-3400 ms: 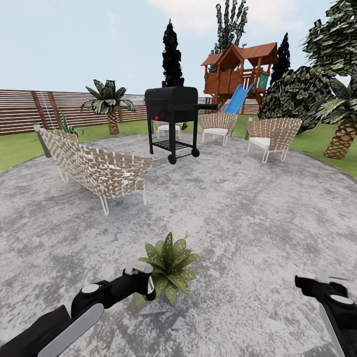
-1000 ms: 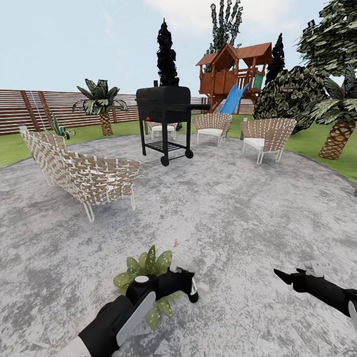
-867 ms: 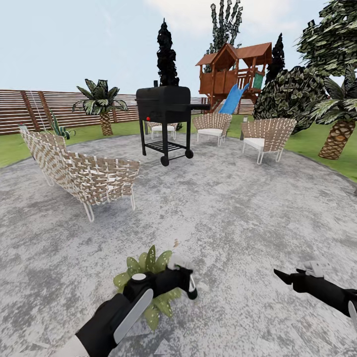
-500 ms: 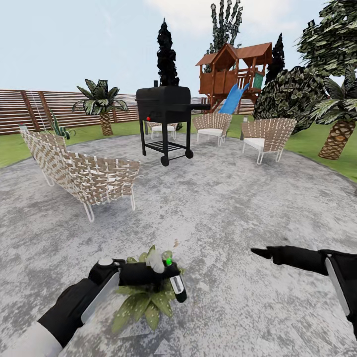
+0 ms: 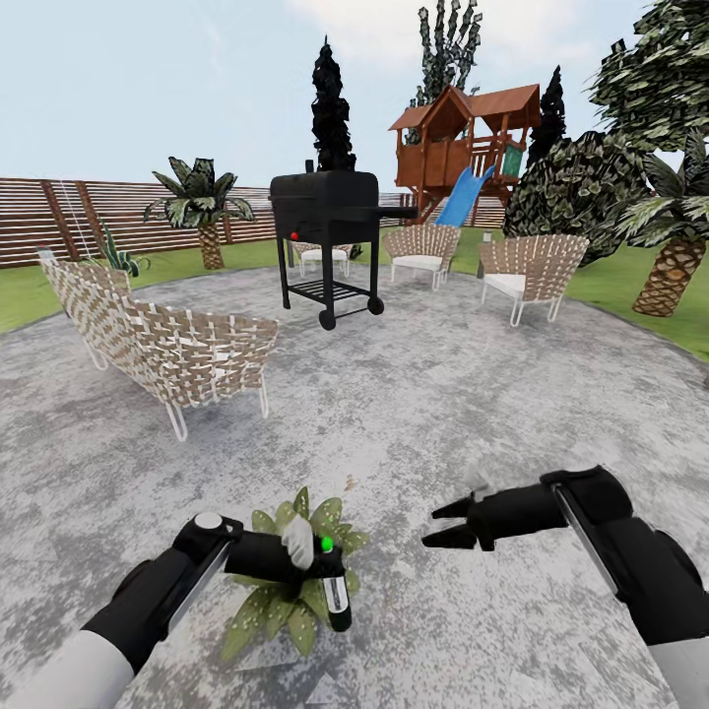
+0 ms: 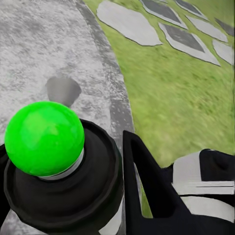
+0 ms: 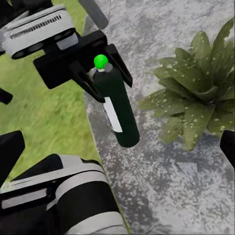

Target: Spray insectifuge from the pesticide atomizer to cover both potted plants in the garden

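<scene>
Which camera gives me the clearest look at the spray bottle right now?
The right wrist view: the spray bottle shows whole there, dark body, white label and green cap, held by the left gripper beside the potted plant. The head view shows it small, hanging over the plant. The left wrist view catches just its green cap, very close.

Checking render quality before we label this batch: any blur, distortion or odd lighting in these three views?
Head view: wide-angle bowing, the patio edge curves; flat even light, faint shadows. Left wrist view: the pesticide atomizer cap looms close and soft-edged, the lawn beyond is smeared. Right wrist view: the atomizer in the left gripper and the potted plant are fairly crisp, no glare.
</scene>
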You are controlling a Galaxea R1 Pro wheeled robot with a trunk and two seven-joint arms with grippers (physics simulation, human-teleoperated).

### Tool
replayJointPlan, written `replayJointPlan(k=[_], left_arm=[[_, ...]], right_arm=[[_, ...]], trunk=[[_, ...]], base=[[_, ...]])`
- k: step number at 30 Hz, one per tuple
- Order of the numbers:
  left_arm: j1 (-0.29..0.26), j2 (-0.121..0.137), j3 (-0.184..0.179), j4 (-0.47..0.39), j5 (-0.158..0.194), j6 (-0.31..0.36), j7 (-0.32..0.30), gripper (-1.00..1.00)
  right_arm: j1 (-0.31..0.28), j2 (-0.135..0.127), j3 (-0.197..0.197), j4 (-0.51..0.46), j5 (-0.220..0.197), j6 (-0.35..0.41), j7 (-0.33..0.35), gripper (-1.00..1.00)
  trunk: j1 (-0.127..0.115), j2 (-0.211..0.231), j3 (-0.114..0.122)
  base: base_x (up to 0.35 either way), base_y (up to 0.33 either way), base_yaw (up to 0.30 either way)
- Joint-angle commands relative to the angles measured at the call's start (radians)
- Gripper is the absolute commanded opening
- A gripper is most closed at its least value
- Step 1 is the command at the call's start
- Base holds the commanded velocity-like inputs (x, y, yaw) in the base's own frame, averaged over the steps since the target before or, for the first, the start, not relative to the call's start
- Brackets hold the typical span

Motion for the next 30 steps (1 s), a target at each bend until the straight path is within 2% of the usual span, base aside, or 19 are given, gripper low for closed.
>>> replayJointPlan(k=[1, 2, 4, 5, 7, 11, 13, 14, 16, 19, 21, 23, 30], left_arm=[[0.0, -0.015, -0.001, 0.002, -0.005, -0.019, -0.005, -1.0], [0.0, -0.031, -0.004, 0.003, -0.009, -0.038, -0.011, -1.0], [0.0, -0.048, -0.011, 0.003, -0.032, -0.05, -0.016, -1.0], [0.0, -0.065, -0.014, 0.004, -0.064, -0.054, -0.017, -1.0], [0.0, -0.087, -0.016, 0.005, -0.098, -0.055, -0.018, -1.0], [0.0, -0.1, -0.018, 0.014, -0.108, -0.056, -0.018, -1.0], [0.0, -0.127, -0.019, 0.038, -0.119, -0.057, -0.016, -1.0], [0.0, -0.141, -0.018, 0.046, -0.15, -0.057, -0.016, -1.0], [0.0, -0.162, -0.018, 0.049, -0.168, -0.057, -0.013, -1.0], [-0.001, -0.177, -0.017, 0.049, -0.172, -0.057, -0.006, -1.0], [0.0, -0.188, -0.016, 0.051, -0.172, -0.056, -0.002, -1.0], [0.0, -0.192, -0.016, 0.052, -0.171, -0.055, 0.0, -1.0], [0.0, -0.204, -0.015, 0.053, -0.171, -0.054, 0.024, -1.0]], right_arm=[[0.0, 0.006, 0.015, 0.001, 0.0, -0.01, 0.019, 1.0], [0.0, 0.013, 0.035, 0.001, 0.0, -0.024, 0.031, 1.0], [0.0, 0.021, 0.051, 0.002, 0.001, -0.038, 0.035, 1.0], [0.0, 0.029, 0.058, 0.002, 0.001, -0.054, 0.034, -1.0], [0.0, 0.043, 0.065, 0.003, 0.002, -0.07, 0.032, -1.0], [0.0, 0.048, 0.066, 0.004, 0.002, -0.079, 0.03, -1.0], [0.0, 0.049, 0.067, 0.004, 0.002, -0.079, 0.03, -1.0], [0.0, 0.05, 0.068, 0.004, 0.002, -0.08, 0.03, -1.0], [0.0, 0.051, 0.069, 0.004, 0.002, -0.08, 0.03, -1.0], [0.0, 0.052, 0.073, 0.004, 0.001, -0.079, 0.03, -1.0], [0.0, 0.076, 0.076, 0.004, 0.002, -0.077, 0.03, -1.0], [0.0, 0.087, 0.077, 0.005, 0.004, -0.077, 0.029, -1.0], [0.0, 0.092, 0.076, 0.006, 0.005, -0.076, 0.029, -1.0]], trunk=[[0.0, 0.0, 0.0], [0.0, 0.0, 0.0], [0.0, 0.0, 0.0], [0.0, 0.0, 0.0], [0.0, 0.0, 0.0], [0.0, 0.0, 0.0], [0.0, 0.0, 0.0], [0.0, 0.0, 0.0], [0.0, 0.0, 0.0], [0.0, 0.0, 0.0], [0.0, 0.0, 0.0], [0.0, 0.0, 0.0], [0.0, 0.0, 0.0]], base=[[0.0, 0.0, 0.0], [0.0, 0.0, 0.0], [0.0, 0.0, 0.0], [0.0, 0.0, 0.0], [0.0, 0.0, 0.0], [0.0, 0.0, 0.0], [0.0, 0.0, 0.0], [0.0, 0.0, 0.0], [0.0, 0.0, 0.0], [0.0, 0.0, 0.0], [0.0, 0.0, 0.0], [0.0, 0.0, 0.0], [0.0, 0.0, 0.0]])
